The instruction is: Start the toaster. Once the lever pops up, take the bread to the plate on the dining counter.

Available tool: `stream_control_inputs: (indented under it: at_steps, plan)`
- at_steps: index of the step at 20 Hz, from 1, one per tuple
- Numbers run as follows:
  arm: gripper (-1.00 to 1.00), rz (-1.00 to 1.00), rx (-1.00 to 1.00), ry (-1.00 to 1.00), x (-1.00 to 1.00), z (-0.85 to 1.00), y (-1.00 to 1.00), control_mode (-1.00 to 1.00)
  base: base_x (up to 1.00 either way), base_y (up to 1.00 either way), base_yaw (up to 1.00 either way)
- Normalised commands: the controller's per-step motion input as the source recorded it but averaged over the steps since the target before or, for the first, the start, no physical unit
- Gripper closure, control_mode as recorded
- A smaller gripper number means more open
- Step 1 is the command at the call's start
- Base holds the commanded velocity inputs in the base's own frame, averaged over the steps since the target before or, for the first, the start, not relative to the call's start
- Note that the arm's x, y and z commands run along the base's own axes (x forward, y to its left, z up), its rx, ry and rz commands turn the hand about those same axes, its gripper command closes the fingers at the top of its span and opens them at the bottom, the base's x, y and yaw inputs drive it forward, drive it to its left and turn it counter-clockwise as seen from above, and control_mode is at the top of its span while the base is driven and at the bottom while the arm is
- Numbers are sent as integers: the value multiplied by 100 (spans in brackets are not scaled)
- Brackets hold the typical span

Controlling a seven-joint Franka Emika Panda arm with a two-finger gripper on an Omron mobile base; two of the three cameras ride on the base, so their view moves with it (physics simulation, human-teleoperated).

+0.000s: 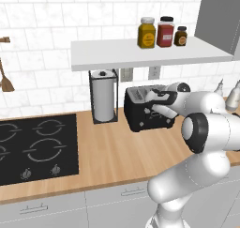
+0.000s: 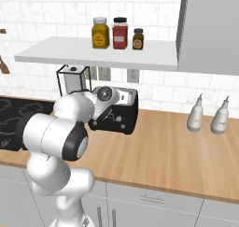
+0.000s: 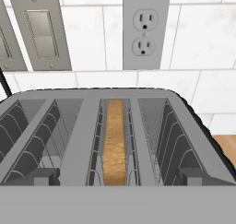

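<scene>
The black toaster [image 1: 139, 118] [image 2: 125, 113] stands on the wood worktop under the shelf. From the hand view I look down into its slots [image 3: 78, 140]. One slice of bread [image 3: 114, 144] stands on edge in the slot right of the middle, with its tan crust up. My gripper [image 1: 158, 108] [image 2: 108, 115] [image 3: 117, 177] hovers just above the toaster's front edge. It is open, with its dark fingertips [image 3: 44, 176] wide apart on either side of the bread's slot, holding nothing. The plate and the dining counter are out of view.
A paper-towel roll in a black frame [image 1: 103, 100] stands left of the toaster, with the black hob [image 1: 37, 147] further left. Three jars [image 1: 161, 32] sit on the white shelf [image 1: 140, 53]. Two white bottles [image 2: 207, 116] stand to the right. An outlet [image 3: 145, 29] is on the wall behind.
</scene>
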Motion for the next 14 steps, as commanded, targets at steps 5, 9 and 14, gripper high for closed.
stream_control_inputs:
  at_steps: [5, 9, 14]
  plan:
    - [-100, 0, 0, 0, 0, 0, 0, -100, 0, 0, 0]
    - [-100, 0, 0, 0, 0, 0, 0, -100, 0, 0, 0]
    - [-100, 0, 0, 0, 0, 0, 0, -100, 0, 0, 0]
